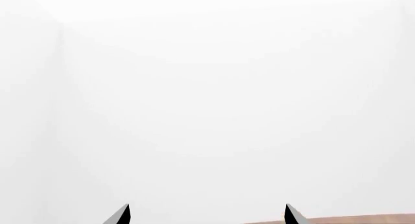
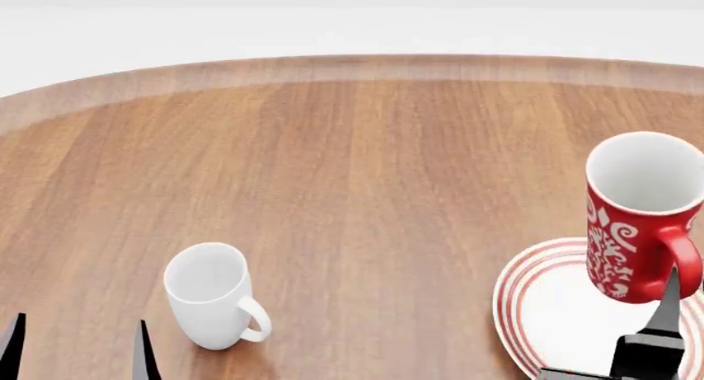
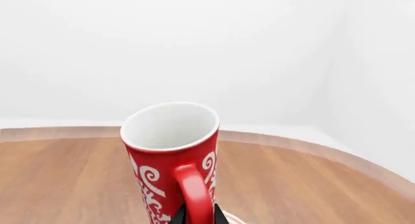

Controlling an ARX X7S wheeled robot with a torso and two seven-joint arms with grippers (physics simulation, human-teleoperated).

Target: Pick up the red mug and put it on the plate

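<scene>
Currently, item one: the red mug [image 2: 638, 215], tall, white swirls, white inside, carried by my right end effector [image 3: 196, 215], whose fingers are pinched on the handle [image 3: 194, 192]. The head view shows the mug above the far part of the plate [image 2: 550, 306], tilted a little, mouth leaning away from me; its base is well clear of the plate.

Item two: the plate, white with red rings, at the near right of the desk [image 2: 363, 166], partly cut off by the edge of the head view.

Step in hand, as I judge it: set the mug down. To do it well I would bring the mug toward the plate's middle, straighten it until the base is level, lower slowly until it sits flat inside the rings, and only then part the fingers, drawing back along the handle's line so the mug is not dragged over.

Item three: a plain white mug [image 2: 211, 293], upright, near left, well apart from the plate; no obstacle.

Item four: left end effector [image 1: 207, 215], fingers spread, holding nothing, idle near the left corner.

Nothing stands between mug and plate. Chief risk: releasing while tilted or on the rim.
</scene>
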